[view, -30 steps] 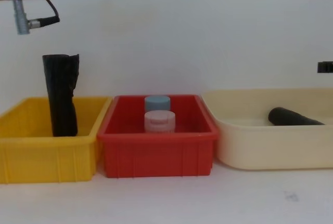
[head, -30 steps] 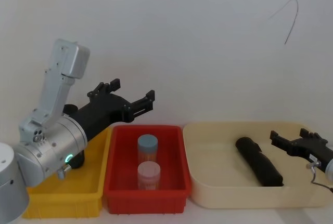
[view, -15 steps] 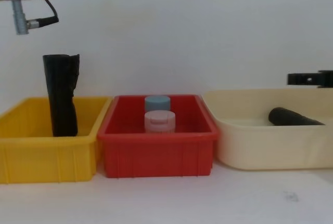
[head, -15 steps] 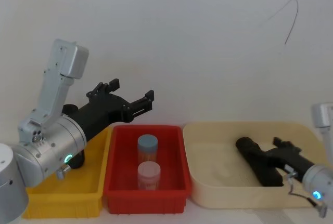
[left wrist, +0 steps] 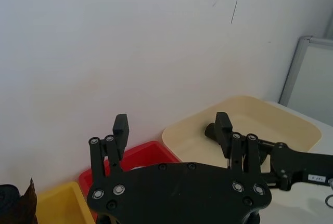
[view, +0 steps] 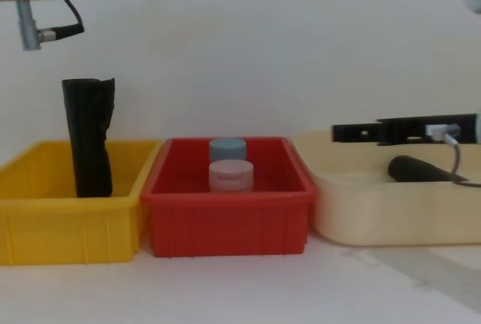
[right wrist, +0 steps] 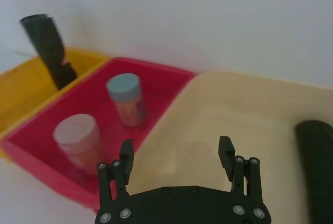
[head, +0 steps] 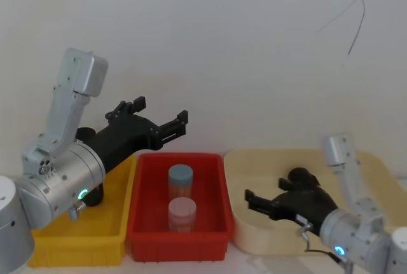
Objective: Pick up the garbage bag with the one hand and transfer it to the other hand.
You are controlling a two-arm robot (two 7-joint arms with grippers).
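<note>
A bare white table (view: 248, 286) runs across the front. On it stand three bins in a row, side by side: a yellow bin (view: 68, 226) on the robot's left, a red bin (view: 225, 222) in the middle and a cream bin (view: 376, 215) on the right. In the red bin a pink-lidded jar (view: 231, 175) stands just in front of a blue-lidded jar (view: 227, 147). The garbage bag (view: 89, 143) stands upright in the yellow bin, rising well above its rim, and a small reddish patch shows on its side in the right wrist view (right wrist: 49, 47). A plain black roll (view: 421, 168) lies on its side in the cream bin. The right gripper (head: 266, 191), on the arm with the blue light, is held level above the left part of the cream bin. It points toward the red bin with its fingers spread wide and nothing between them (right wrist: 176, 154). The left gripper (head: 160, 110), on the arm with the green light, is raised high above the yellow bin, well clear of the bag's top. It is also spread wide and empty (left wrist: 172, 130). Behind everything is a plain white wall (view: 301, 53) with a thin dark line (head: 356, 20) at its upper right. The left wrist view shows a grey-framed white panel (left wrist: 312, 78) beyond the cream bin.
</note>
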